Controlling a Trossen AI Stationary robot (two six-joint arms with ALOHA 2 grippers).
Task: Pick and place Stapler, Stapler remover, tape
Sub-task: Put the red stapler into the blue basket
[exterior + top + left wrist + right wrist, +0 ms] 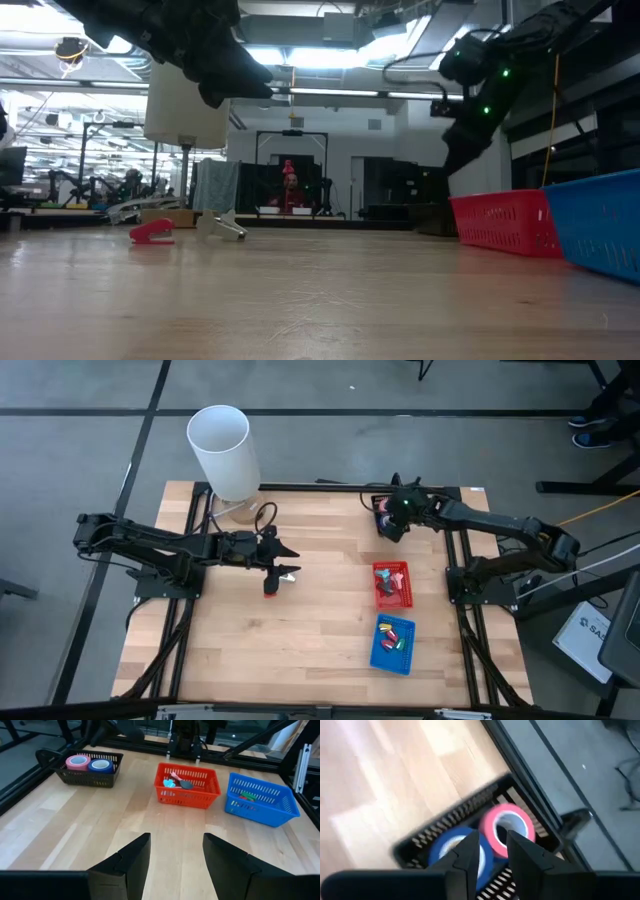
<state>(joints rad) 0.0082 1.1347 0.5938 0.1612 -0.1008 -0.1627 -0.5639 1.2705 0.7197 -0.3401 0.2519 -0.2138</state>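
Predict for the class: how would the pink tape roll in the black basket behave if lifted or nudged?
The pink tape roll is a hollow ring, so it is probably light and fairly stiff. Lying flat beside the blue roll in the black basket, it should slide, not roll. On edge, it would likely roll.

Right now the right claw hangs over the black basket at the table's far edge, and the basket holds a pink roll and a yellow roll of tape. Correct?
Not quite. The right claw does hang over the black basket, but beside the pink roll lies a blue roll, not a yellow one. The right wrist view shows it.
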